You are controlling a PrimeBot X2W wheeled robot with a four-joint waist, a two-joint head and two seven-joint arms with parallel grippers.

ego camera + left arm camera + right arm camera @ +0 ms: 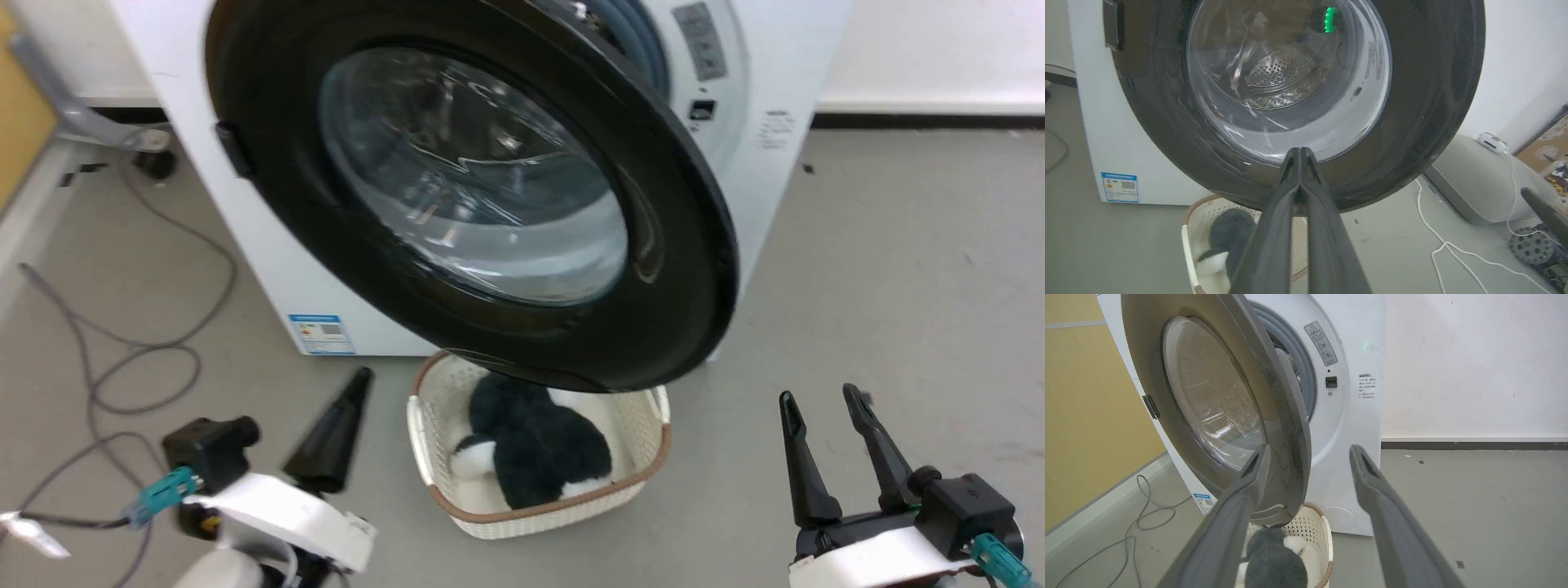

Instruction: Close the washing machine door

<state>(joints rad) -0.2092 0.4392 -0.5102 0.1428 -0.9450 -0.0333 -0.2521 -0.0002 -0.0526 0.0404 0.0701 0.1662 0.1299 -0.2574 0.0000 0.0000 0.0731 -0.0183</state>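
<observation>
The washing machine door [490,188] hangs half-open, free edge to our right. Our left gripper [1300,152] is pinched shut, empty, facing its lower rim; right gripper [818,396] gapes wide. We'd push the black rim nr that edge, not glass, til it latches.

Bright even light, glare on washing machine door [473,180]; wrist views prob. soft, edges bowed.

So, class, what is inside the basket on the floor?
A fluffy black-and-white item lies in the basket. The door overhangs its far edge, hiding anything there or beneath the fluff.
</observation>
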